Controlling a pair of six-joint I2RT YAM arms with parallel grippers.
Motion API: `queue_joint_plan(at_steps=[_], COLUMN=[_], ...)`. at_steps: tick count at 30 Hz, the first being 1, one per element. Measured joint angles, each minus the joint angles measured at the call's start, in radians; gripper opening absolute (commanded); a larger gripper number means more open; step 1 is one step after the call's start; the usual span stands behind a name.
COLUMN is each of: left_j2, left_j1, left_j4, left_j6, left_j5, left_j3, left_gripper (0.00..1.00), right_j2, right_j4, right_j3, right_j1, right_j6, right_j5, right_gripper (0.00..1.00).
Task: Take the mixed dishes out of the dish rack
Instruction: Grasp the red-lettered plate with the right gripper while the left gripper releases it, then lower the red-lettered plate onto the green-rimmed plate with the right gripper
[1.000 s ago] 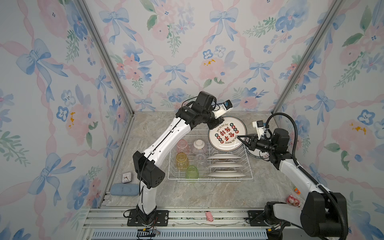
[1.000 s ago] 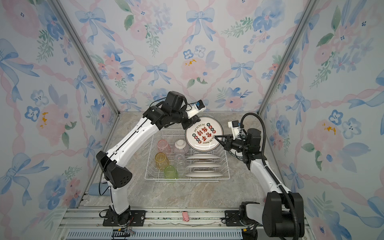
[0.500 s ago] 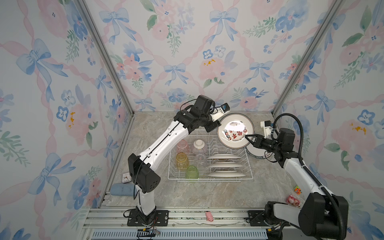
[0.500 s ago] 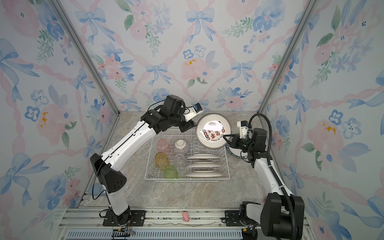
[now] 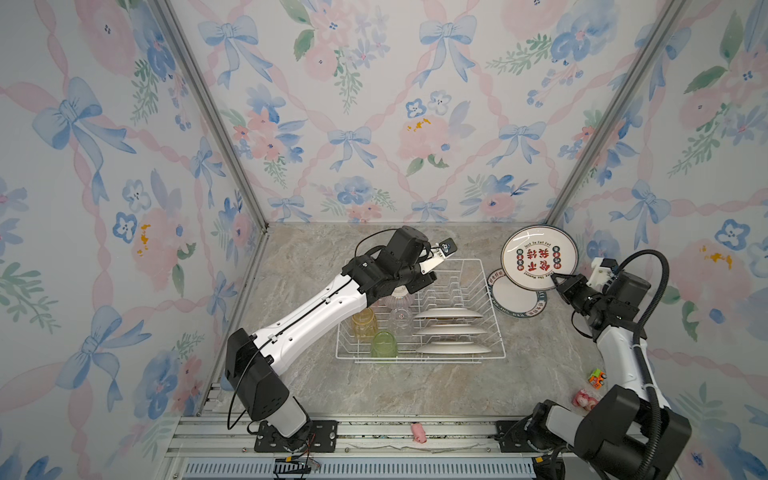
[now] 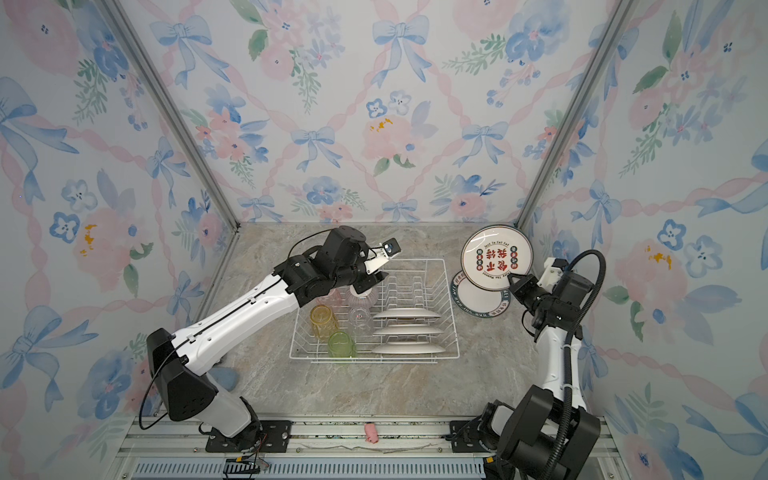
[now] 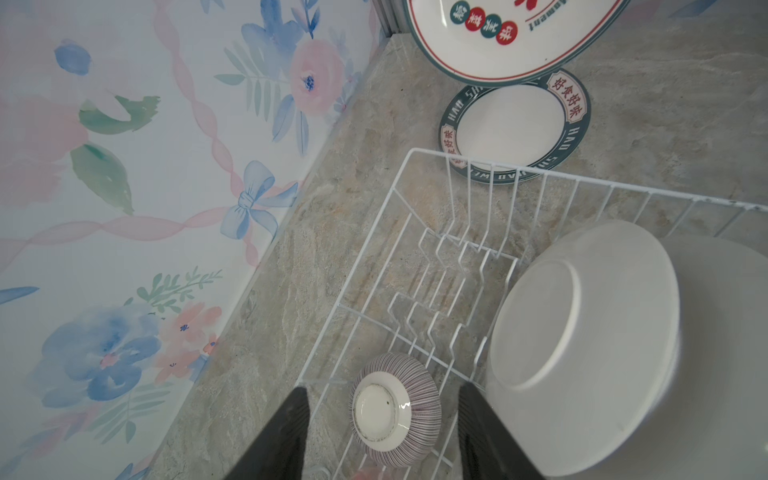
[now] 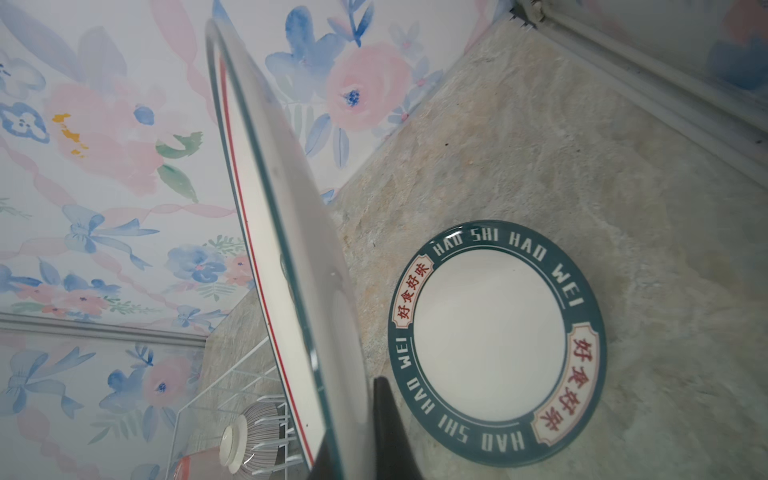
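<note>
My right gripper (image 5: 559, 279) pinches a plate (image 5: 538, 257) by its rim, tilted on edge near a second plate (image 5: 517, 300) lying flat by the tabletop's far right corner, beside the dish rack (image 5: 461, 261). Glazed, stiff and likely heavy for an edge pinch, it could slip or chip. My left gripper (image 5: 422, 282) hangs open over the upturned bowl (image 7: 395, 411) near the rack's far edge; its ribbed sides look the surest hold.

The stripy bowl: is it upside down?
Upside down: the bowl sits in the rack with its white foot facing up.
</note>
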Motion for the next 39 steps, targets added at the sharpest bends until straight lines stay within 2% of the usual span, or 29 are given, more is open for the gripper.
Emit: queue_joint_plan(at_steps=[8, 16, 34, 39], left_j2=[-0.004, 0.013, 0.04, 0.04], left_j1=[-0.043, -0.045, -0.058, -0.063], left_j4=[0.024, 0.042, 0.042, 0.042], left_j6=[-0.009, -0.007, 0.008, 0.008], left_j5=[-0.03, -0.028, -0.024, -0.024], left_j3=[-0.034, -0.034, -0.032, -0.032], left_gripper=[0.55, 0.57, 0.61, 0.61], right_j2=[0.141, 0.291, 0.451, 0.469], right_j4=[0.025, 0.135, 0.222, 0.226], right_j3=[-0.052, -0.076, -0.076, -0.076], right_j1=[-0.034, -0.029, 0.032, 0.032], right_j6=[0.023, 0.096, 0.123, 0.123], right_j5=[0.029, -0.009, -0.023, -0.023], right_gripper=[0.0, 0.0, 0.0, 0.05])
